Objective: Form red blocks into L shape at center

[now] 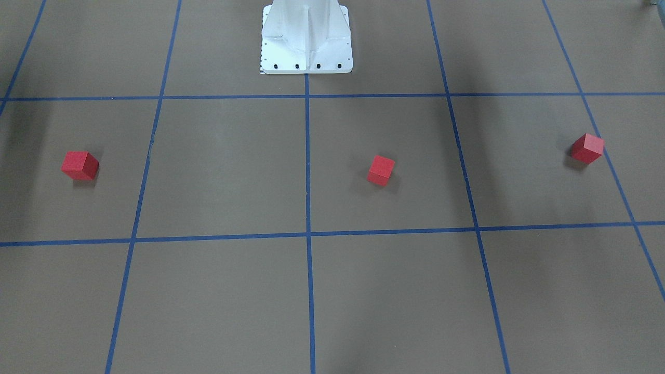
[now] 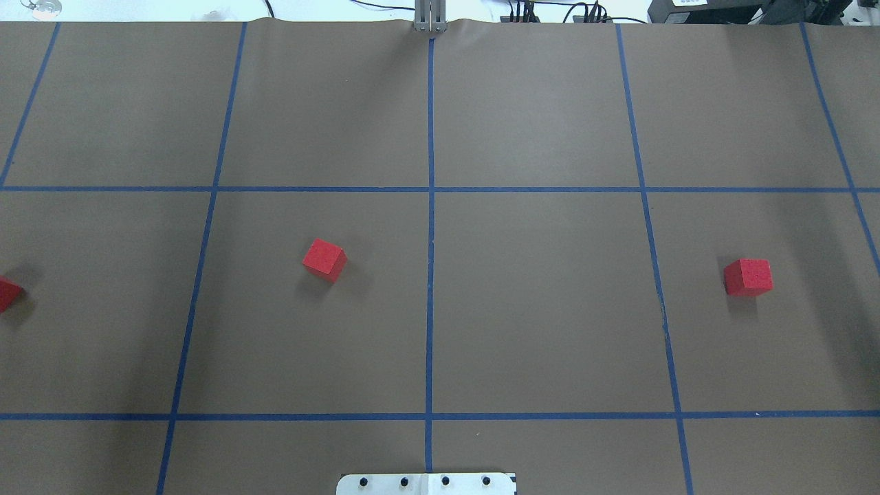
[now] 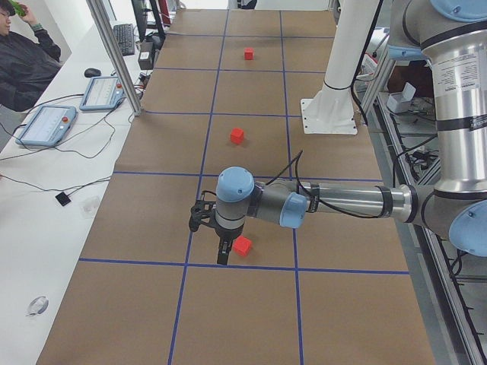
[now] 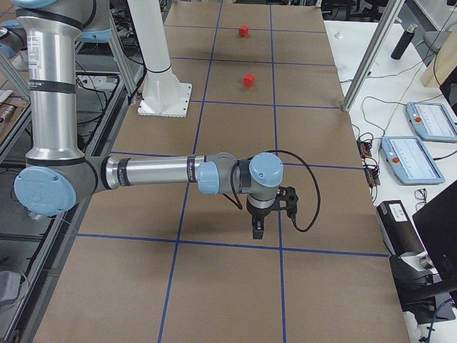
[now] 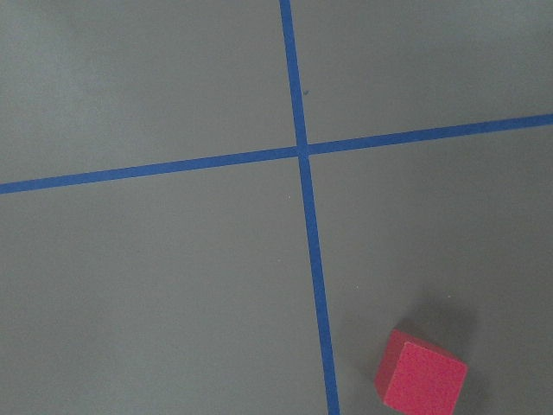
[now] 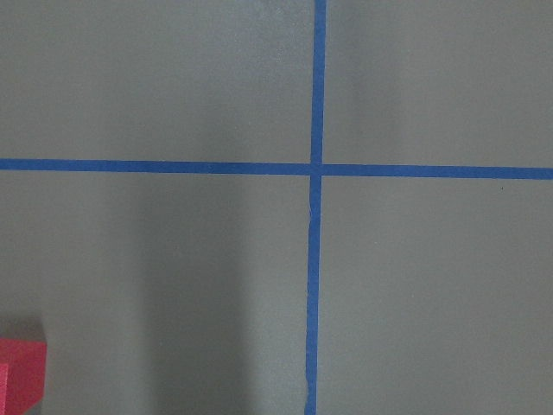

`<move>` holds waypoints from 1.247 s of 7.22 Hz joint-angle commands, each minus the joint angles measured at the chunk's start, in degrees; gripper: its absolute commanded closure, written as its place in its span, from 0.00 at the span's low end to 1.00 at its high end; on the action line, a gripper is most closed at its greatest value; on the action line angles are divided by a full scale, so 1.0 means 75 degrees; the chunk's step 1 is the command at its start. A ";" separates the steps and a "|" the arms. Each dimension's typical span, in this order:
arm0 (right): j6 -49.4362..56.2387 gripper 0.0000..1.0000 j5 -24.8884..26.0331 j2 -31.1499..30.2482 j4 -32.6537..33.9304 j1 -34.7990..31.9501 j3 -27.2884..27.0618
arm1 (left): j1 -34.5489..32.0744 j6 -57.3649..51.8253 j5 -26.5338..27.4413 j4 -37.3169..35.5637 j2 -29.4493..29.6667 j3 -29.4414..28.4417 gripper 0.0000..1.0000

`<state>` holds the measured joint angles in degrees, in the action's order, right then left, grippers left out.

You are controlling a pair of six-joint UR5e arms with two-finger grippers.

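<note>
Overhead exterior has the left block (image 2: 7, 294), a red cube, cut off by the frame edge, lying between 8 and 9 o'clock from the center crossing (image 2: 431, 189) on the brown table (image 2: 550, 309). The middle block (image 2: 324, 259) sits at about 8 o'clock from that crossing, turned corner-on to the blue tape lines (image 2: 430, 330). The right block (image 2: 748, 277) lies between 3 and 4 o'clock, nearly square to the lines. The three are well apart, and being cubes none has a long side. In the exterior left view the left gripper (image 3: 222, 258) hangs pointing down just beside the left block; I cannot tell whether its fingers are spread or closed. In the exterior right view the right gripper (image 4: 257, 232) also points down, its fingers just as unclear, and the right block is hidden there. The right wrist camera catches only part of that block at 8 o'clock.
</note>
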<state>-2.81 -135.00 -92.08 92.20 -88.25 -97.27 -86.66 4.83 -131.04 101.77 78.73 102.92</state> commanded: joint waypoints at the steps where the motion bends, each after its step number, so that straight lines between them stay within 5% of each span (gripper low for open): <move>1: 0.0000 0.01 -0.0024 -0.0004 0.0000 0.0000 -0.0003 | 0.0000 0.0000 -0.0012 -0.0011 0.0002 0.0000 0.00; 4: 0.0000 0.01 -0.0024 -0.0004 -0.0011 0.0000 -0.0003 | 0.0035 0.0116 -0.0001 -0.0104 0.0293 -0.0024 0.00; 6: 0.0000 0.01 -0.0024 0.0019 -0.0011 0.0000 -0.0003 | 0.0047 0.0970 -0.0374 -0.2156 0.2172 0.0035 0.00; 9: 0.0000 0.01 -0.0036 0.0054 -0.0011 0.0000 -0.0015 | 0.0665 0.1681 -0.0492 -0.1457 0.2638 0.1086 0.00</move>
<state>-2.81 -135.23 -91.84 92.11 -88.22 -97.36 -84.12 13.35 -134.14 88.05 97.23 107.54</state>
